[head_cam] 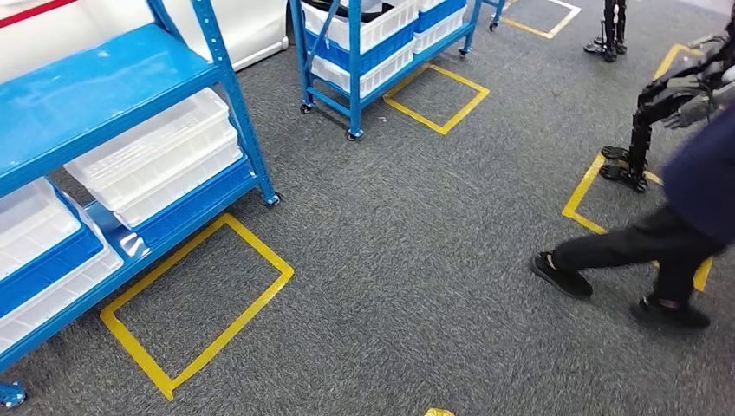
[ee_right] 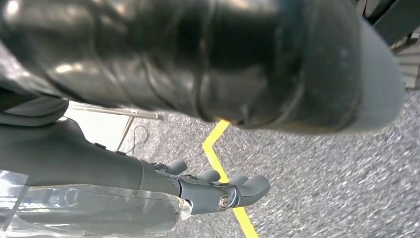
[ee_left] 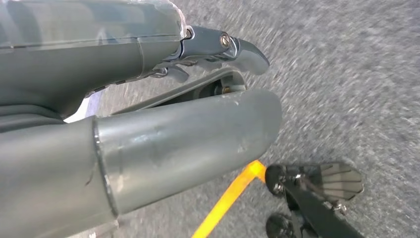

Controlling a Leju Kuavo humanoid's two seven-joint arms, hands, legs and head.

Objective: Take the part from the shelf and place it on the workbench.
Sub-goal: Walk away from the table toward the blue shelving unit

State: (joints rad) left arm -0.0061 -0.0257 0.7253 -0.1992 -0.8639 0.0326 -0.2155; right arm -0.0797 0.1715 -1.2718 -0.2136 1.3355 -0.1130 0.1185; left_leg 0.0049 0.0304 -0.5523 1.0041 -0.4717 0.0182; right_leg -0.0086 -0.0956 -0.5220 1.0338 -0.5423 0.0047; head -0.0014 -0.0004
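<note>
Head view: blue shelf at far left, holding white bins on its lower tiers; no part distinguishable inside them. Second rack farther back, yellow floor tape marking bays, a person's legs striding past at right beside another robot.

Left wrist view: left hand hanging over grey carpet, thumb and dark fingers extended, spread apart, gripping nothing.

Right wrist view: right hand likewise pointed at the floor, fingers straight, nothing held.

Likely still the approach stage. Shelf lying ahead and to the robot's left, so the left hand judged nearer; the part's location and long axis impossible to tell.
</note>
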